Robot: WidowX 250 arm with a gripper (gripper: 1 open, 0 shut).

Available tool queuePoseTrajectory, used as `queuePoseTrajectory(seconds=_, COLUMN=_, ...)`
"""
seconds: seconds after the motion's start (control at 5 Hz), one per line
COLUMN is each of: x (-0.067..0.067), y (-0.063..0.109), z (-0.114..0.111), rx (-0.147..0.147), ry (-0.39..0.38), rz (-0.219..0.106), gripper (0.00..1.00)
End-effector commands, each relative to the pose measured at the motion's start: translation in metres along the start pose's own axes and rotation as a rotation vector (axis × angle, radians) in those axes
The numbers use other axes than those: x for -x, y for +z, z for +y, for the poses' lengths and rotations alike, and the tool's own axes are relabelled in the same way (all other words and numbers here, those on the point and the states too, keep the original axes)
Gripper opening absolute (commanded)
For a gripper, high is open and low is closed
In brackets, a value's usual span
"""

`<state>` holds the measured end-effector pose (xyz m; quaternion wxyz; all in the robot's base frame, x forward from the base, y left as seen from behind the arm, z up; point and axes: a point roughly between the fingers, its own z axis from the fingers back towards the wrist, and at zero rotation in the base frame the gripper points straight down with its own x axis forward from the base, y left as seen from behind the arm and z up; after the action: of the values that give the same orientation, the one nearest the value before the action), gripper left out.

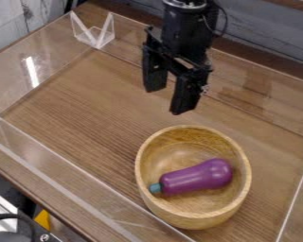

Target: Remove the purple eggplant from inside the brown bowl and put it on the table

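Note:
The purple eggplant [196, 178] lies on its side inside the brown bowl [163, 154], its teal stem cap pointing left toward the bowl's wall. The bowl stands on the wood-grain table [91, 109] at the front right. My gripper [169, 88] hangs open above the table just behind the bowl's far rim, black fingers [184, 95] pointing down, nothing between them. It is apart from both the bowl and the eggplant.
Clear acrylic walls [41, 170] edge the table on the left and front. A small clear acrylic stand [94, 31] sits at the back left corner. Bare wood stretches left of the bowl.

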<state>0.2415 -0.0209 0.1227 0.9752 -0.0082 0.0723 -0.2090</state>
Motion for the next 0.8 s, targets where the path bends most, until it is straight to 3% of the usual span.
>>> queuePoseTrajectory(seconds=0.0, x=0.009, y=0.001, z=0.000, rx=-0.026, ry=-0.073, rz=-0.045, gripper=1.00)
queuePoseTrajectory(seconds=0.2, x=0.017, y=-0.009, z=-0.006, rx=-0.047, ry=-0.164, rz=-0.049, gripper=1.00)
queuePoseTrajectory(seconds=0.6, x=0.023, y=-0.012, z=-0.041, rx=-0.106, ry=-0.293, rz=-0.056, gripper=1.00)
